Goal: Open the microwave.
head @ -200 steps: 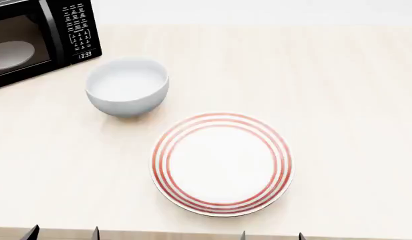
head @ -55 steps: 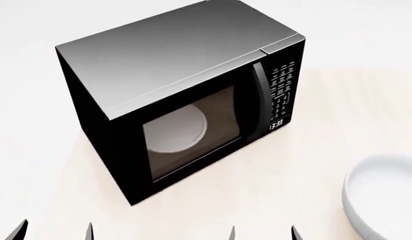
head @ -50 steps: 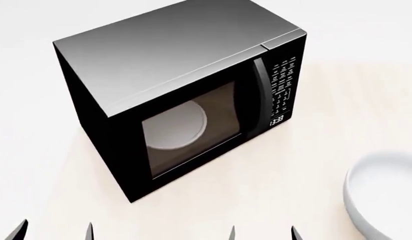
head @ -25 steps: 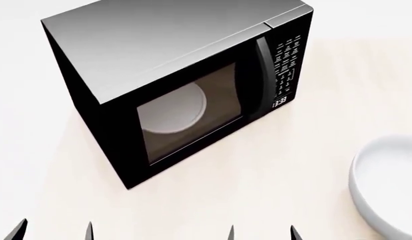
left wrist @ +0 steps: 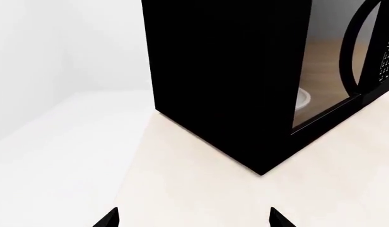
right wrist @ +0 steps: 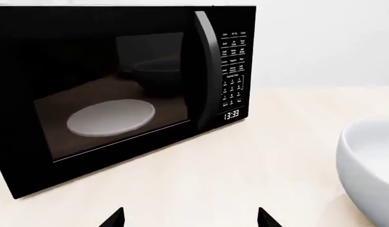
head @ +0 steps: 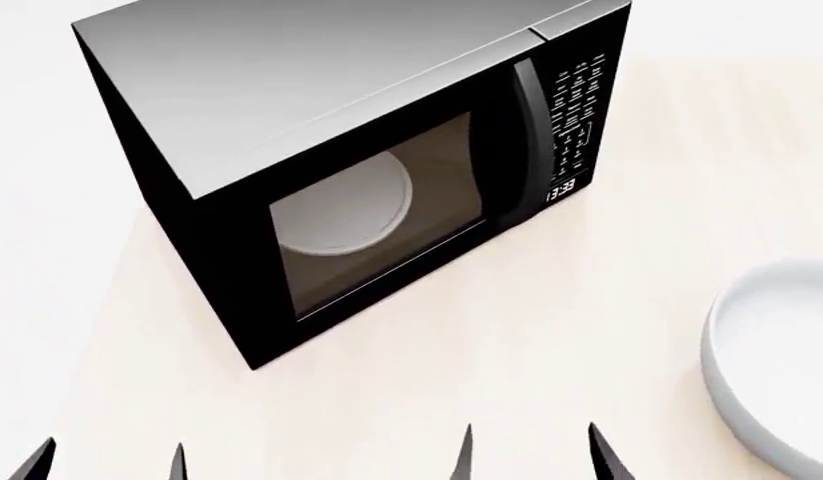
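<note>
The black microwave with a grey top stands on the pale table, its door shut. Its vertical black handle sits left of the white-lettered keypad, whose clock reads 13:33. The white turntable plate shows through the glass. My left gripper and right gripper are both open and empty at the near edge, well short of the microwave. The right wrist view faces the door, handle and plate. The left wrist view shows the microwave's black side beyond my open left gripper.
A white-grey bowl stands on the table at the right, close to my right gripper; it also shows in the right wrist view. The table's left edge runs beside the microwave, with white floor beyond.
The view has swung from the plate and bowl to the microwave, which now sits nearer and higher in frame. The right fingertips have risen a little into view.
</note>
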